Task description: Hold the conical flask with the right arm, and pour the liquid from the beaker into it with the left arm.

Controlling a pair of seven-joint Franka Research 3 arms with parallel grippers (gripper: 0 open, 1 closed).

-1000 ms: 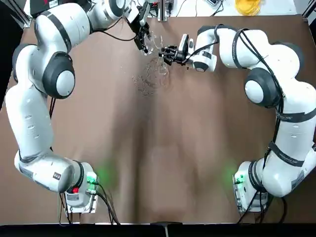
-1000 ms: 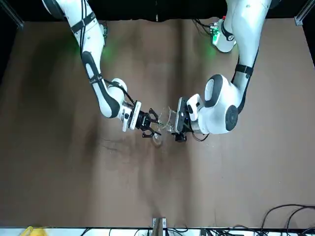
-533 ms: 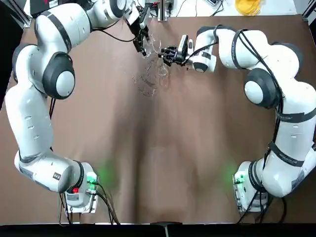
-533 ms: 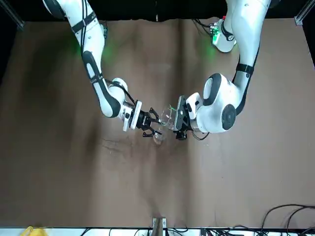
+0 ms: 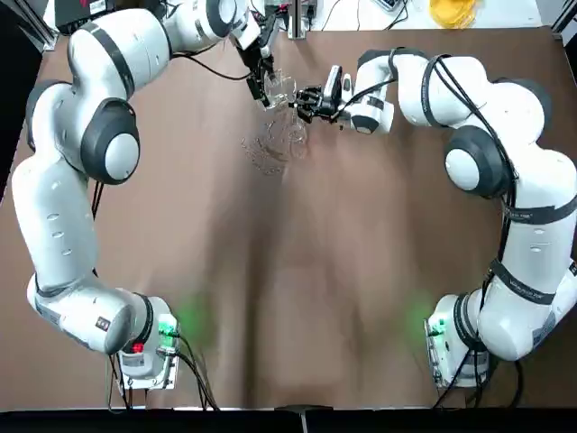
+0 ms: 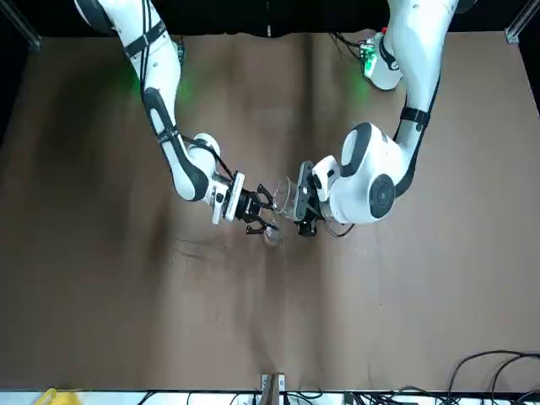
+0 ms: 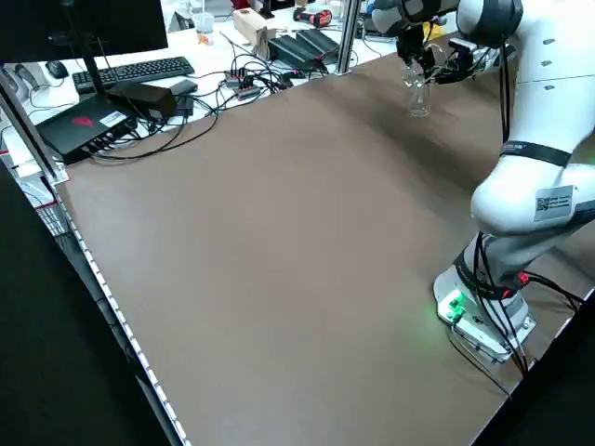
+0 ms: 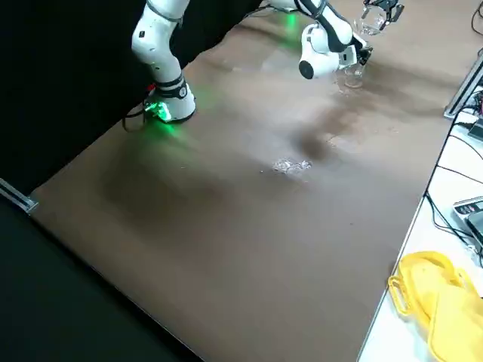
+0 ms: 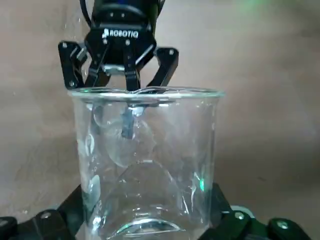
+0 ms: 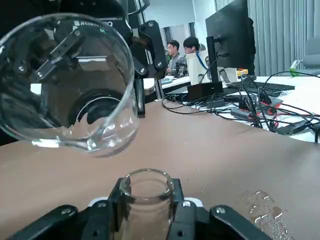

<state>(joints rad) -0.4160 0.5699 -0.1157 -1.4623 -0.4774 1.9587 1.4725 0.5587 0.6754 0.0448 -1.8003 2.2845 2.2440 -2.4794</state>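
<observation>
Over at the far end of the brown table (image 5: pixel 288 298), in the upper middle of the overhead picture, the two arms meet nose to nose. Going from the left of that picture: the left arm (image 5: pixel 63 180) climbs the left edge and bends across the top, and its left gripper (image 5: pixel 261 76) is clamped on the beaker (image 5: pixel 280 87). The beaker is tipped over, its mouth turned toward the other arm. From the left wrist camera its clear wall fills the middle of the frame between the black fingers (image 9: pixel 50 222), bright rim uppermost (I cannot make out any liquid inside it from here). In the right wrist picture the beaker hangs at the upper left, open mouth facing the camera, above and a little to the side of the flask's neck, not touching it.

Just right of it in the overhead picture, the right gripper (image 5: pixel 306 97) is closed around the neck of the conical flask (image 5: pixel 290 128), which is held upright above the table. The right wrist view shows that neck low in the centre, squeezed between the two pads (image 10: pixel 102 212). The right arm (image 5: pixel 505 180), wound with black cables, runs off down the right side to its base at the lower right.

A scatter of wet drops (image 5: pixel 261 155) lies on the table just left of the flask.
</observation>
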